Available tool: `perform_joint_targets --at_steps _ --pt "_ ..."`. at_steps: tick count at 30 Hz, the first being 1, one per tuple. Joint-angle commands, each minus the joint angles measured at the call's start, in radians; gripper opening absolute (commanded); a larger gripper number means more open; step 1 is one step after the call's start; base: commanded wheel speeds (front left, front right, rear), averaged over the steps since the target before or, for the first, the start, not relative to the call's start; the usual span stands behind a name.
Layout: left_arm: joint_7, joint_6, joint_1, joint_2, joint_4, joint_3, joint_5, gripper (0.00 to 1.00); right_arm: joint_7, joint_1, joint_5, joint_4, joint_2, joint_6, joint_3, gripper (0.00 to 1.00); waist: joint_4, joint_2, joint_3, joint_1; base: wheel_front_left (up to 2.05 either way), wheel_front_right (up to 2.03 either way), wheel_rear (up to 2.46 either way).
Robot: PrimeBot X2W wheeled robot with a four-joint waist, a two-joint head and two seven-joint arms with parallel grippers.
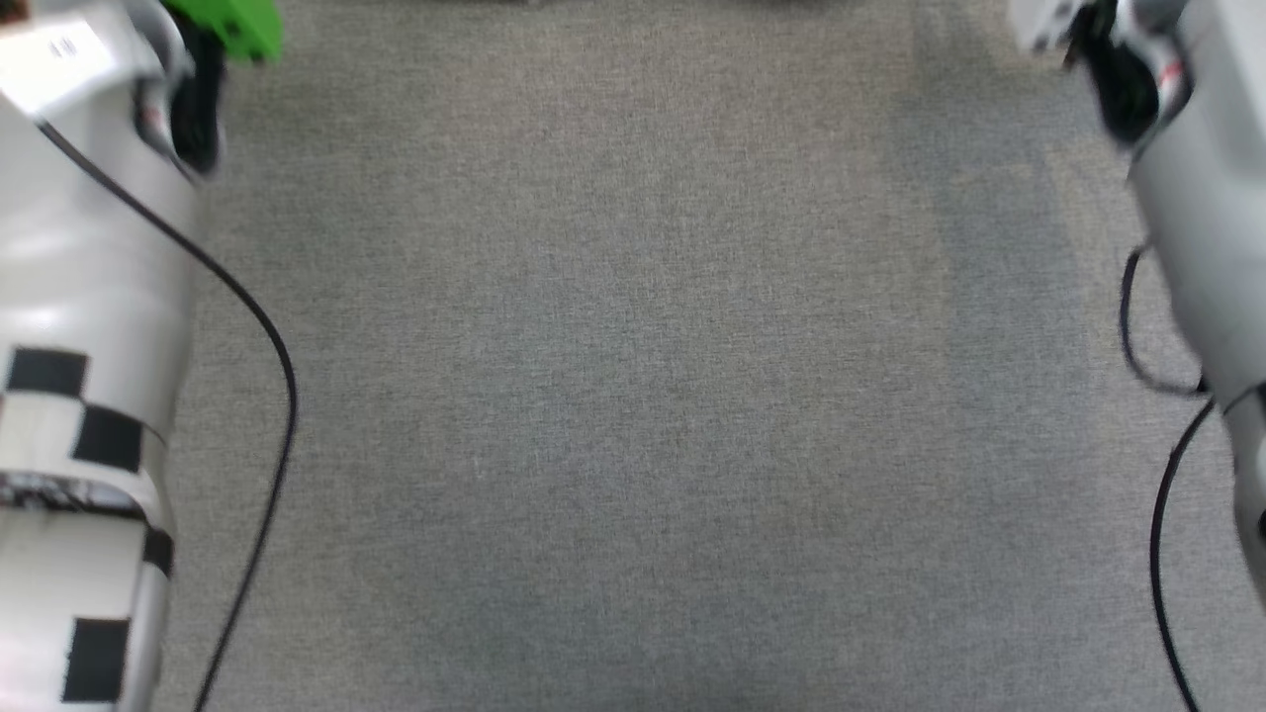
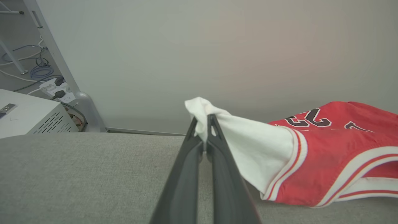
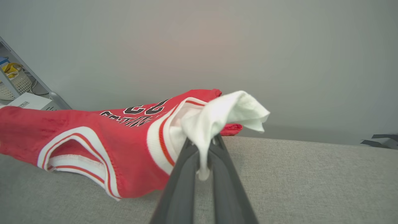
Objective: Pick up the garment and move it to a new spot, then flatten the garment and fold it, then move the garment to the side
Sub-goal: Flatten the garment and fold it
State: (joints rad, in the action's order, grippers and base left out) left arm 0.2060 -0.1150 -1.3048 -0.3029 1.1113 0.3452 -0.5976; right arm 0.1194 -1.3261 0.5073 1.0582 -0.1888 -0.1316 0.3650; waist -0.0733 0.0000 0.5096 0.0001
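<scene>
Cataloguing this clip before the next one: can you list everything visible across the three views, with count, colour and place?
red jersey-style fabric garment with white sleeves: one, red and white, black numbers; stretched between both grippers over the surface.
grey woven fabric surface: one, grey; beneath the arms and garment.
white metal box with vent slots: one, white; left wrist view's left edge.
white power strip: one, white; on the floor behind the box.
white basket: one, yellow contents; right wrist view's left edge.
green object: one, green; head view's top left corner.
pale forearms: two, white-grey, black cables alongside; head view's sides.
left gripper: one, dark; shut on a white sleeve.
right gripper: one, dark; shut on the other sleeve.
</scene>
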Motion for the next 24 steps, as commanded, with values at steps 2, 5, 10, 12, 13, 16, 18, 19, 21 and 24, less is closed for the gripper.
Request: perform_joint_targets --at_steps 2,5,10,12,13,16,18,19,21,24 --pt "0.026 -0.009 0.096 0.013 0.015 -0.008 -0.026 0.00 0.015 0.104 0.041 -0.002 -0.006 0.001 0.035 0.00 0.014 0.0000 -0.055 -0.0001 0.00 0.00 0.00" --pt "0.044 -0.013 0.207 0.015 0.010 -0.006 -0.044 0.00 0.027 0.219 0.094 -0.027 -0.026 0.001 0.071 0.00 0.021 0.0000 -0.099 -0.0001 0.00 0.00 0.00" --pt "0.055 -0.015 0.371 0.003 -0.064 -0.006 -0.051 0.00 0.049 0.387 0.165 -0.101 -0.068 0.001 0.118 0.00 0.027 0.0000 -0.170 -0.0001 0.00 0.00 0.00" --pt "0.055 -0.014 0.440 -0.014 -0.128 -0.030 -0.047 0.00 0.051 0.450 0.185 -0.141 -0.085 0.001 0.135 0.00 0.026 0.0000 -0.200 -0.0001 0.00 0.00 0.00" --pt "0.055 -0.007 0.481 -0.022 -0.167 -0.047 -0.045 0.00 0.056 0.483 0.194 -0.166 -0.096 0.001 0.139 0.00 0.027 0.0000 -0.218 -0.0001 0.00 0.00 0.00" --pt "0.055 0.013 0.593 -0.037 -0.262 -0.081 -0.037 0.00 0.054 0.568 0.210 -0.223 -0.129 0.001 0.145 0.00 0.029 0.0000 -0.266 -0.0001 0.00 0.00 0.00" --pt "0.055 0.028 0.671 -0.049 -0.321 -0.091 -0.029 0.00 0.045 0.621 0.213 -0.264 -0.147 0.001 0.141 0.00 0.026 0.0000 -0.297 -0.0001 0.00 0.00 0.00" --pt "0.055 0.037 0.715 -0.056 -0.350 -0.095 -0.030 0.00 0.038 0.650 0.213 -0.287 -0.156 0.001 0.137 0.00 0.024 0.0000 -0.314 -0.0001 0.00 0.00 0.00" --pt "0.052 0.056 0.796 -0.069 -0.407 -0.101 -0.035 0.00 0.022 0.704 0.210 -0.327 -0.172 0.001 0.126 0.00 0.021 0.0000 -0.346 -0.0001 0.00 0.00 0.00" --pt "0.020 0.098 0.912 -0.088 -0.518 -0.108 -0.044 0.00 -0.004 0.786 0.192 -0.389 -0.198 0.001 0.094 0.00 0.023 0.0000 -0.377 -0.0001 0.00 0.00 0.00"
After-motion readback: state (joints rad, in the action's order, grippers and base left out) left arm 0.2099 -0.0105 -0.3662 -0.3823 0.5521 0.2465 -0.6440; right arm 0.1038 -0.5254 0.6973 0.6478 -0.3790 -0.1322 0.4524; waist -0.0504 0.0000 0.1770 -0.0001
